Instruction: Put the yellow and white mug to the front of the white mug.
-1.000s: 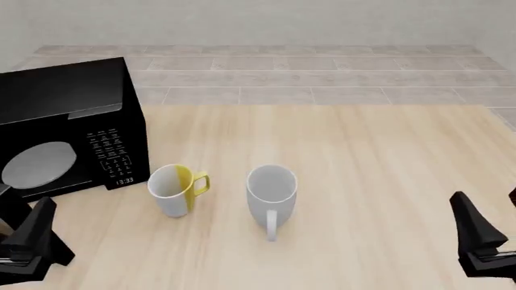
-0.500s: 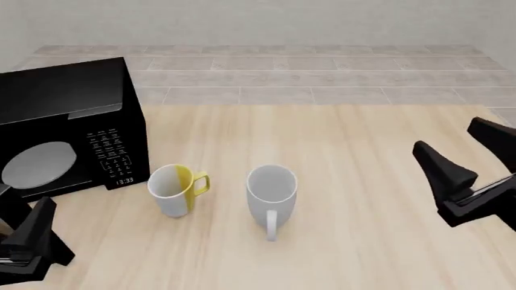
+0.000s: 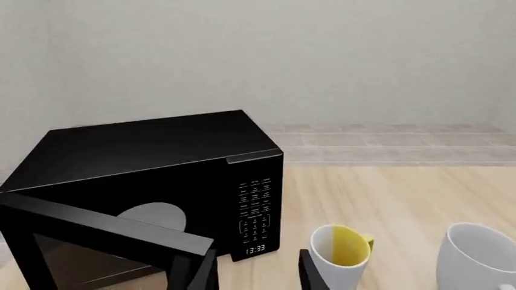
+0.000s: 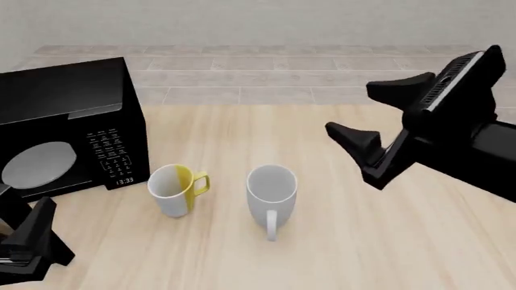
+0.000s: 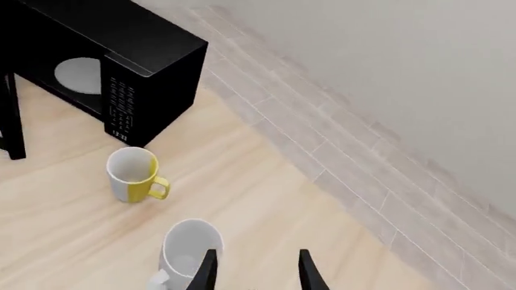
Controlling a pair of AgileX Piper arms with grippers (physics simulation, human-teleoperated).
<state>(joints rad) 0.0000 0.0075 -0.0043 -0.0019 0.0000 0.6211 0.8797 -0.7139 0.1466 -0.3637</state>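
Target mug: the small half-white, half-yellow mug with a yellow handle (image 4: 176, 188) is seen upright on the pale wooden table (image 4: 347, 241), just right of the black microwave oven (image 4: 69, 130); handle turned right, toward the other mug.

Reference mug: the larger plain white mug with a white handle (image 4: 271, 193) is seen upright just right of the target mug, apart from it; handle turned to the near side.

Goal spot: judged to be the bare wood on the near side of the white mug, where its handle juts out.

Right gripper (image 4: 364, 122): raised above the table to the right of and beyond the white mug; fingers spread wide, nothing held.

Left gripper (image 4: 36, 232): low at the near left corner, by the microwave's open door; in the left wrist view a gap is seen between the fingers, nothing between them.

Risk, reach: should the right gripper be brought to the target mug, the white mug lies in its path and could be knocked or tipped.

Risk, grasp: the target's handle faces the white mug; a wide jaw lowered there could strike both mugs.

Risk, placement: the protruding white handle could be struck when the target is set down.

Risk, left side: the microwave and its door crowd any left approach.
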